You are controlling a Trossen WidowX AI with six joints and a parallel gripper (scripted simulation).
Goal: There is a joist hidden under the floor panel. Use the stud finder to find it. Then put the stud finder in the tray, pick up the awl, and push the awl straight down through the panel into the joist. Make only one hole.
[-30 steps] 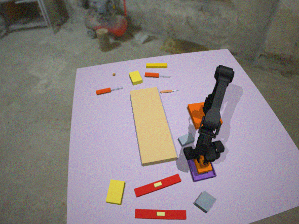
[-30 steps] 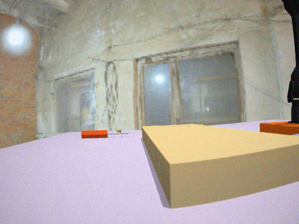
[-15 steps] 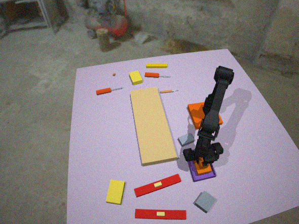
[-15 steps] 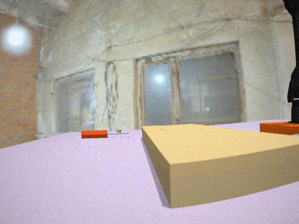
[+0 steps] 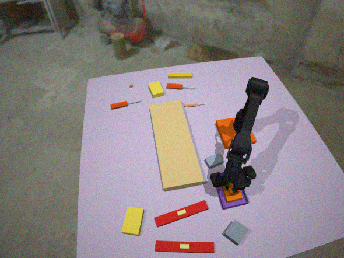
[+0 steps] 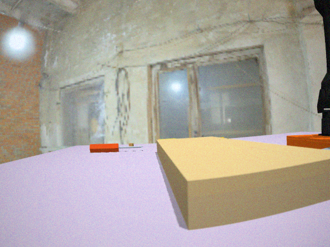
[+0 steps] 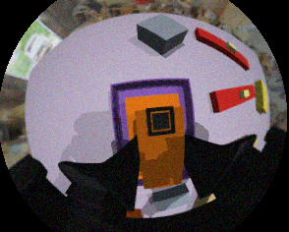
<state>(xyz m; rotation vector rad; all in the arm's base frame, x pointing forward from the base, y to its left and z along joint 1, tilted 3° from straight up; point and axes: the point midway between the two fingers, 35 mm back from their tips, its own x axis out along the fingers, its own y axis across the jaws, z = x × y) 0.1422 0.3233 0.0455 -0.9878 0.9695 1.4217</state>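
Observation:
My gripper (image 5: pixel 232 188) (image 7: pixel 156 136) is shut on the orange stud finder (image 5: pixel 234 198) (image 7: pixel 159 169), which has a dark square on top. The stud finder's wide base is inside the outline of the purple tray (image 5: pixel 221 198) (image 7: pixel 147 83), low over its floor or on it; which cannot be told. The pale wooden floor panel (image 5: pixel 176 146) (image 6: pixel 237 162) lies left of the tray in the top view, with no hole visible. A slim tool with a light orange handle (image 5: pixel 191 105), apparently the awl, lies beside the panel's far right corner. The joist is hidden.
Grey blocks (image 5: pixel 214 161) (image 5: pixel 236 232) lie on both sides of the tray. Red levels (image 5: pixel 181 212) (image 5: pixel 184 246) and a yellow block (image 5: pixel 133 220) lie in front of the panel. Red-orange-handled tools (image 5: pixel 119 105) (image 5: pixel 175 86) and another yellow block (image 5: pixel 156 89) lie beyond it.

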